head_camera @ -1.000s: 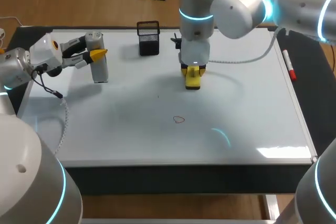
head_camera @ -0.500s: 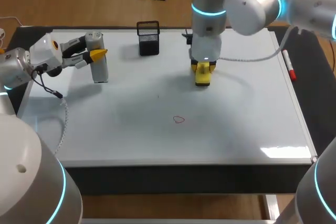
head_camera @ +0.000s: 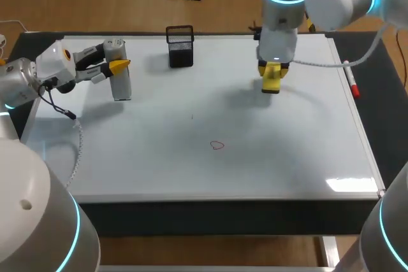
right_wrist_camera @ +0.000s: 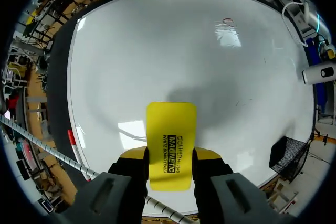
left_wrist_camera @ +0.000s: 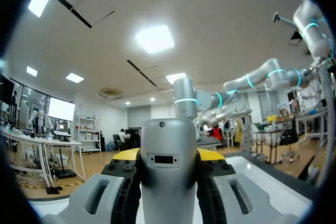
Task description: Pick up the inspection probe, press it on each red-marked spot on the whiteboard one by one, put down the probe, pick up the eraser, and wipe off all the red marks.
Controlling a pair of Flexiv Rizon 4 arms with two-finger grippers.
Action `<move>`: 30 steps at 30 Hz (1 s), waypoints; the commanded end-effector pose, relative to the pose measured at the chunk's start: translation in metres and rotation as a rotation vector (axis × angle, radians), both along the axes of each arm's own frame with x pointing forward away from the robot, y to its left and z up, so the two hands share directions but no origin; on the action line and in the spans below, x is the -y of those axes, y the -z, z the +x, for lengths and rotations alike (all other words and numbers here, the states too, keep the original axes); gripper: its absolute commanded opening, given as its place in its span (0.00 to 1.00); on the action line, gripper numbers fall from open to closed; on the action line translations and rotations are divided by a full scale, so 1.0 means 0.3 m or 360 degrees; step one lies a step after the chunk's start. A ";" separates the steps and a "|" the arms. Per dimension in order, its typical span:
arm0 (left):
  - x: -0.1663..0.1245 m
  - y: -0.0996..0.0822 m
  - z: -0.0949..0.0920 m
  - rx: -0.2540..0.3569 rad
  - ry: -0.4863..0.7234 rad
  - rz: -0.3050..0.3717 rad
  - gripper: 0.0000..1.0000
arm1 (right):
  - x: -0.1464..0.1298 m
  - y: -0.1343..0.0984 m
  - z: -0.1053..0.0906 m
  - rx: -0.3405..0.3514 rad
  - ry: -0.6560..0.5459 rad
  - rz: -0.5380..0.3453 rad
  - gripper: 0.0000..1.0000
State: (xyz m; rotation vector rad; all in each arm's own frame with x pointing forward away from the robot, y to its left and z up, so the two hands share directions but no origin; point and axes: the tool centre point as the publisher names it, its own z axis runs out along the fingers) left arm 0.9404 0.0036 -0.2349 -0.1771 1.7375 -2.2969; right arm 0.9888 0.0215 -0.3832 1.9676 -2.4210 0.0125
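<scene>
Whiteboard (head_camera: 306,157): white, lies flat and covers most of the worktop. I see one red mark (head_camera: 217,146), a small open loop, lower centre of the frame. Inspection probe (head_camera: 118,74): grey cylinder, upright, upper left, clamped between left fingers (head_camera: 120,65); can't tell if its base touches the board. Eraser (head_camera: 272,79): yellow block with black print, upper right, gripped from both sides by right fingers (right_wrist_camera: 132,153), above the board.

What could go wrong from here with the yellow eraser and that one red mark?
The yellow block eraser, held in the right gripper, hangs far from the small red loop mark, so it may go unwiped. The left gripper holds the silver cylindrical probe upright at the whiteboard; a wide wipe could knock it.
</scene>
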 end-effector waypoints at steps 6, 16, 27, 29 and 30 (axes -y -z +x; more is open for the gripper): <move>-0.001 -0.003 -0.001 0.0001 0.0000 0.0001 0.00 | 0.130 -0.010 -0.002 -0.0010 0.0071 0.0015 0.00; -0.001 -0.003 -0.001 0.0001 0.0000 0.0001 0.00 | 0.148 -0.021 -0.001 0.0012 0.0135 0.0007 0.00; -0.001 -0.003 -0.001 0.0001 0.0000 0.0001 0.00 | 0.148 -0.021 -0.001 0.0012 0.0135 0.0007 0.00; -0.001 -0.003 -0.001 0.0001 0.0000 0.0001 0.00 | 0.148 -0.021 -0.001 0.0012 0.0135 0.0007 0.00; -0.001 -0.003 -0.001 0.0001 0.0000 0.0001 0.00 | 0.148 -0.021 -0.001 0.0012 0.0135 0.0007 0.00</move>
